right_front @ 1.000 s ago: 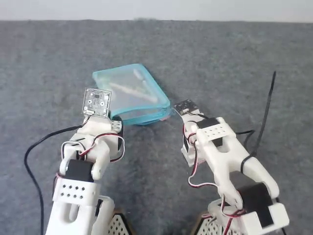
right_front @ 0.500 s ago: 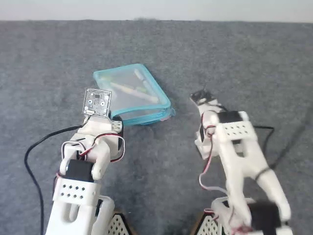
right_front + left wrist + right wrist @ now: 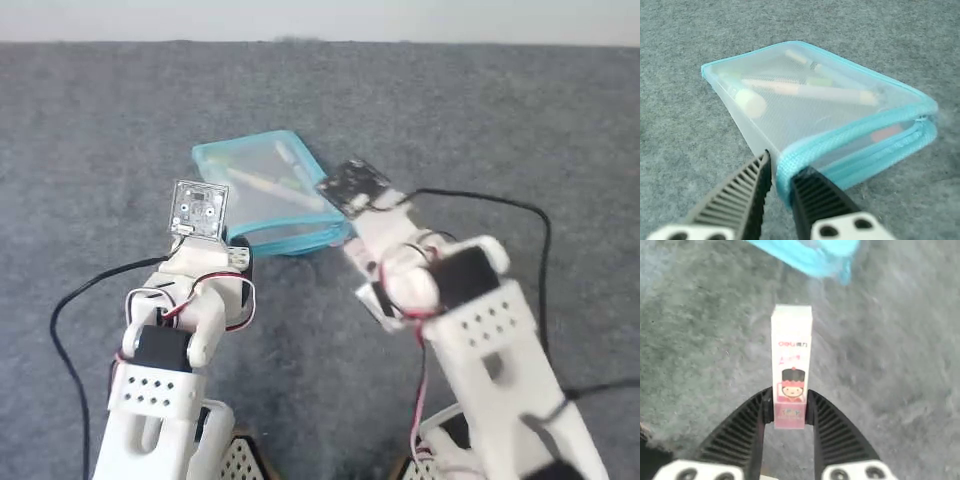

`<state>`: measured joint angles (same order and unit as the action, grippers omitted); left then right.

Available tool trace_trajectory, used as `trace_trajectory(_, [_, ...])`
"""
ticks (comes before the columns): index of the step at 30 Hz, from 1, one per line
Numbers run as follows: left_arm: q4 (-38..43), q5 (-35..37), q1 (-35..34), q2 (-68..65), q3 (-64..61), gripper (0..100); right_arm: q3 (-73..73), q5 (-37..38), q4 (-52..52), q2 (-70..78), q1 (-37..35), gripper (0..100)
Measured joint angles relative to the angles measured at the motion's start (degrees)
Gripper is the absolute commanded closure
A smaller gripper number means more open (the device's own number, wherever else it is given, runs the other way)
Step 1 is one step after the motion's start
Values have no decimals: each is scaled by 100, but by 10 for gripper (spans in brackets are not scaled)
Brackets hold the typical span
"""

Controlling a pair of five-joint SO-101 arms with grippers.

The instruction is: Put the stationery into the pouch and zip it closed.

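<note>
pouch [image 3: 262, 195]: clear mesh with teal zip edging, its zip end held up off the grey felt table [image 3: 500, 110] by the left gripper; unmoved since the earlier frames. pens [image 3: 805, 91] and a pale-capped tube [image 3: 747, 100] lie inside it, seen through the mesh.

left gripper [image 3: 779, 167]: at the pouch's near corner, jaws pressed together on the teal zip edge; arm placed as before.

right gripper [image 3: 790, 402]: jaws pinching an eraser [image 3: 791, 350], a white block in a pink printed sleeve, by its sleeved end. the eraser's free end points at the pouch's zip corner, just short of it and apart.

right arm [image 3: 450, 300]: half a second ago low down by the pouch's side; now lifted, its wrist board over the pouch's zip-end corner.
</note>
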<state>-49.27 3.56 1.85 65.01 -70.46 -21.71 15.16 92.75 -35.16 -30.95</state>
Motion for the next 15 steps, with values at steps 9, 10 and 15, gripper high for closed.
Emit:
trace_trajectory(9, [70, 0, 18, 0, -123, 988, 1371, -44, -123, 2242, -686, 991])
trace_trajectory(10, [105, 0, 18, 0, -123, 988, 1521, -44, -123, 2453, -730, 991])
trace_trajectory(15, [141, 0, 53, 0, -123, 988, 2312, -44, -79, 3464, -897, 991])
